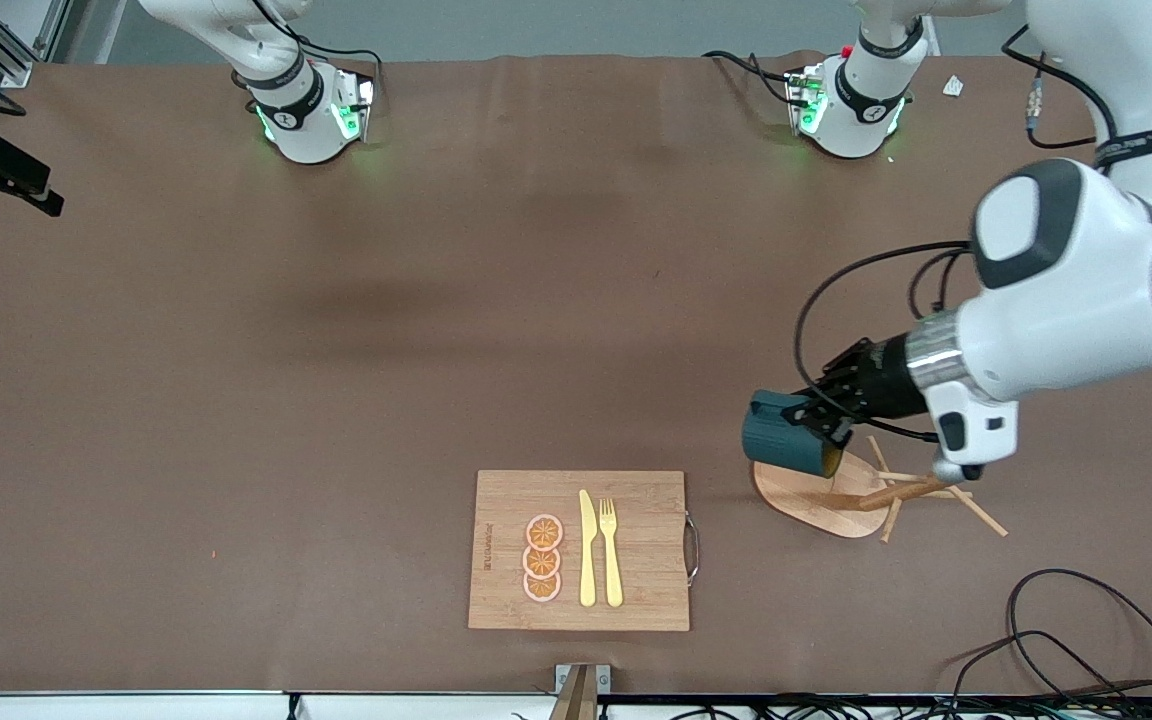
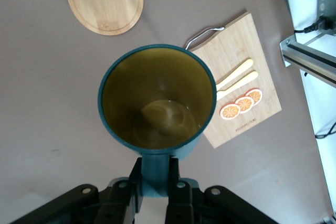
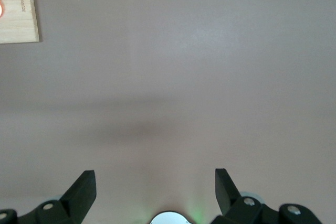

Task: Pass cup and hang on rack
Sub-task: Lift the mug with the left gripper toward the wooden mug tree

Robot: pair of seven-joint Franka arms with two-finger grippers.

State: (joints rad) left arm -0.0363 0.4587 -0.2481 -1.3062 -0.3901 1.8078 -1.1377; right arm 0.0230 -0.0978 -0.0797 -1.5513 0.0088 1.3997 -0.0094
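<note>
Nearest the front camera lies a rectangular bamboo cutting board (image 1: 578, 550) with a metal handle, carrying three orange slices (image 1: 542, 558), a yellow knife (image 1: 587, 549) and a yellow fork (image 1: 611, 552). It plays no part in the coming move.

Next, toward the left arm's end of the table, stands the light wooden mug tree (image 1: 821, 497) with an oval flat base, central post and thin angled pegs. On a clock face centred on the board, the rack sits at about two o'clock.

Above the rack's base hangs the small dark teal-green cylindrical mug (image 1: 786, 433). The left gripper (image 1: 829, 408) is clamped tight on the mug's side handle; the left wrist view looks straight into the yellowish-brown interior (image 2: 157, 103).

Governing relation: the cup is somewhat tilted, its mouth facing up toward the left wrist camera. On a clock face centred on the cup, the pegs lie at about four o'clock, just beside it. No peg touches the cup. Judged from this, hanging calls for bringing the handle loop onto a peg tip.

The right gripper (image 3: 155, 184) waits over bare brown table with its fingers spread wide and empty.
</note>
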